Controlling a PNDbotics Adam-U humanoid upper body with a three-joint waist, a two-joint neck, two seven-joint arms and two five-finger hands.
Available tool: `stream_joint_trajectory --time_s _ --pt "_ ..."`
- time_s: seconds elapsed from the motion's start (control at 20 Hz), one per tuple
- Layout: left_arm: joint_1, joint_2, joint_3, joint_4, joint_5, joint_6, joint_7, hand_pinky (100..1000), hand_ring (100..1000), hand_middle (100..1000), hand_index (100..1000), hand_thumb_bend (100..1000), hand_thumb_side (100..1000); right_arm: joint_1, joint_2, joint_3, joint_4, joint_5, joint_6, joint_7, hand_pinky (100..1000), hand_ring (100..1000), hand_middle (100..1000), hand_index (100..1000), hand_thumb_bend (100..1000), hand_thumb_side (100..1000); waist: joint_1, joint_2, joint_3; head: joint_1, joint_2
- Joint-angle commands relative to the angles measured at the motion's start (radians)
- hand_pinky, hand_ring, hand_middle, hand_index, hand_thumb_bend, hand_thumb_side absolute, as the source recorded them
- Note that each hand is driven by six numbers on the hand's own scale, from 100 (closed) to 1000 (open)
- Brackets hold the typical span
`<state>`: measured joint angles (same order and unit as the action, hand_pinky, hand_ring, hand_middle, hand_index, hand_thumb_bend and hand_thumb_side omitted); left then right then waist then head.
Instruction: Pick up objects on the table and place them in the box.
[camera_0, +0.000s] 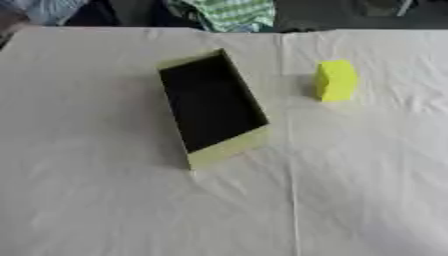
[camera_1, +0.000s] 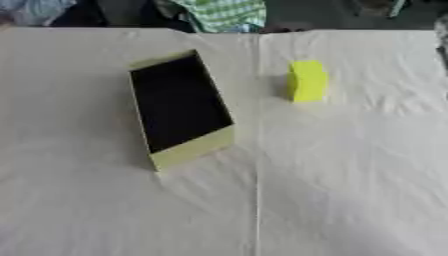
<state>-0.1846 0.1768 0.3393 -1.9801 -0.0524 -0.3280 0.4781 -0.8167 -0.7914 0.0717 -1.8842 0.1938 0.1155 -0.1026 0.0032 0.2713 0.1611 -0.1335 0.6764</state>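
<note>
White cloth with a crease down its middle covers the table, and on it an open yellow-green cardboard box with a dark inside lies askew, its mouth facing up so that things can be dropped in. A small bright yellow block stands just to the box's right, apart from it and not yet picked up. Only a bit of the right robot hand shows, at the right edge of the right eye view, so the hands' state cannot be told.

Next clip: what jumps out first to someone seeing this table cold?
The bright yellow block stands alone on the white tablecloth, right of centre. Left of it, apart, sits the open box, yellow-green outside with a dark interior that looks empty. Only a bit of the right robot hand is in view, at the right edge.
</note>
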Motion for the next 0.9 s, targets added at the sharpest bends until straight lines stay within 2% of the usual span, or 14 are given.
stream_joint_trajectory --time_s 0.05,0.2,0.35,0.5,0.65,0.9 --pt "-0.002 0.025 -0.006 -0.020 0.005 0.001 -0.011 643 541 532 745 100 826 -0.102 -0.031 0.059 0.106 0.142 0.012 0.208 790 852 826 959 100 841 0.001 -0.022 0.001 -0.012 0.007" --pt "-0.001 0.025 -0.010 -0.020 0.008 0.005 -0.018 643 541 531 741 100 825 -0.199 0.005 0.110 0.240 0.249 0.013 0.318 777 844 819 955 100 892 0.000 -0.026 0.000 -0.015 0.011" --pt "-0.001 0.026 -0.011 -0.020 0.009 0.006 -0.021 643 542 531 740 100 824 -0.265 0.044 0.151 0.355 0.334 0.042 0.369 773 846 825 955 100 903 0.000 -0.031 0.001 -0.019 0.013" --pt "0.001 0.027 -0.015 -0.020 0.011 0.007 -0.025 643 542 531 739 100 824 -0.352 0.119 0.204 0.524 0.471 0.062 0.434 776 857 839 963 100 914 0.001 -0.038 0.003 -0.024 0.018" --pt "0.004 0.028 -0.016 -0.020 0.012 0.008 -0.026 643 542 531 738 100 823 -0.414 0.177 0.219 0.682 0.574 0.030 0.483 781 864 847 964 100 917 0.000 -0.044 0.003 -0.026 0.020" --pt "0.006 0.029 -0.019 -0.020 0.014 0.011 -0.030 642 542 531 737 100 822 -0.481 0.261 0.212 0.976 0.692 -0.025 0.497 778 864 845 969 100 946 -0.003 -0.048 -0.002 -0.030 0.020"
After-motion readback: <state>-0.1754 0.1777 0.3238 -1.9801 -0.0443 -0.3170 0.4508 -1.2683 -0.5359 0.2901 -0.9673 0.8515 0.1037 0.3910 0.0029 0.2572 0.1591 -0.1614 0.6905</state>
